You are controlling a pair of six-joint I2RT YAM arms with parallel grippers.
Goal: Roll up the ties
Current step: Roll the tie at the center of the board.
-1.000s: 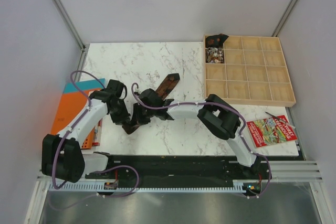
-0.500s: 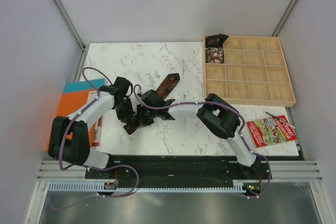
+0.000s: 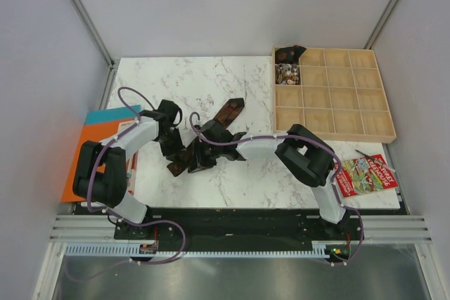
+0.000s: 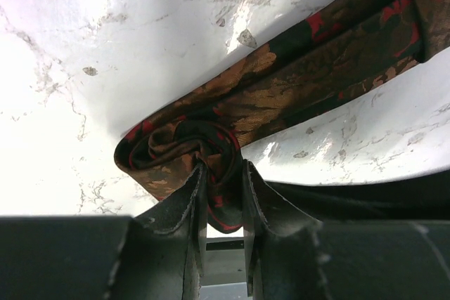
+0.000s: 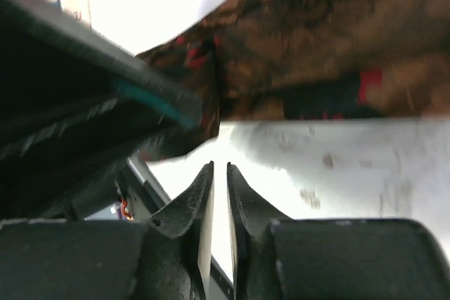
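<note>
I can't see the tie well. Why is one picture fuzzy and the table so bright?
Right wrist view: the dark brown patterned fabric tie is blurred, probably too near the lens. Left wrist view: sharp, but the white marble table glares. Top view: evenly lit, sharp.

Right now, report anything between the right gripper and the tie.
Straight ahead, only bare marble tabletop separates the right gripper from the tie. The left gripper, pinching the rolled end, crowds in beside it.

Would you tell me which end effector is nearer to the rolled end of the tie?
Left. The left end effector pinches the rolled end of the tie; the right end effector sits empty just short of the fabric.
</note>
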